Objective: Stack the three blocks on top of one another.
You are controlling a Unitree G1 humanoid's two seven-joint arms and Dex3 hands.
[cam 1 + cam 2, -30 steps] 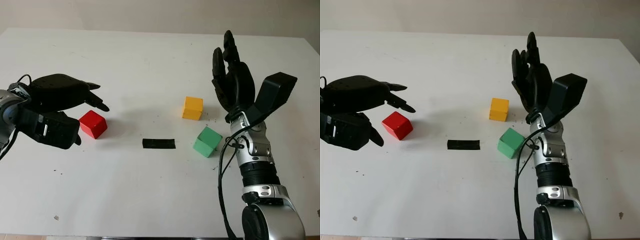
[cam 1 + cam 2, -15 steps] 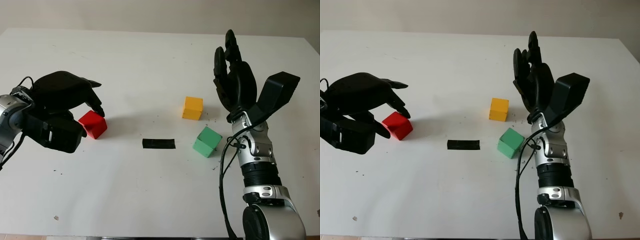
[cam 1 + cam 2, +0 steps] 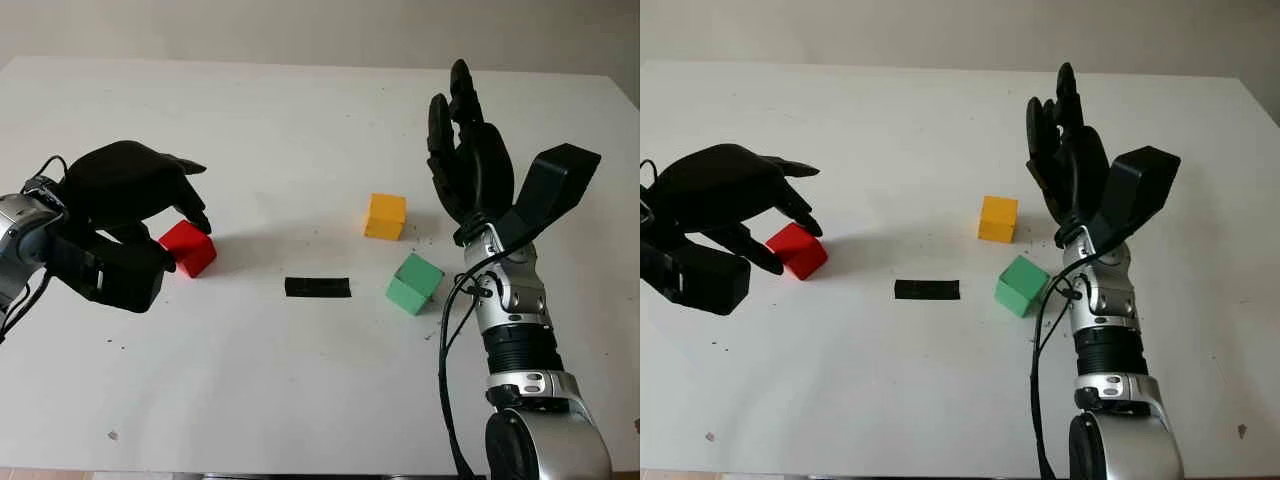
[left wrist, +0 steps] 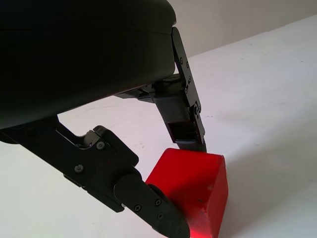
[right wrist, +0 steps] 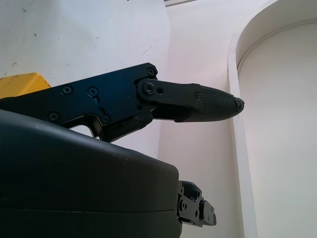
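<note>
A wide white table (image 3: 300, 380) is spreading out in front of the robot, carrying everything in the scene. The right hand (image 3: 468, 165) is standing raised above the table with its palm facing inward, open and holding nothing, pointing away from the robot. The left hand (image 3: 135, 190) is curling down over the red block (image 3: 188, 248), with one finger (image 4: 185, 116) touching the block's top far edge and another finger (image 4: 148, 208) pressing against its near side; the block is sitting on the table under the hand. The green block (image 3: 414, 282) is lying on the table just below the right hand's wrist, tilted slightly askew. The yellow block (image 3: 385, 215) is sitting just beside the right hand, on its palm side, near the green one but apart from it. A small strip of black tape (image 3: 317, 287) is lying flat between the two hands, nearer the green block.
</note>
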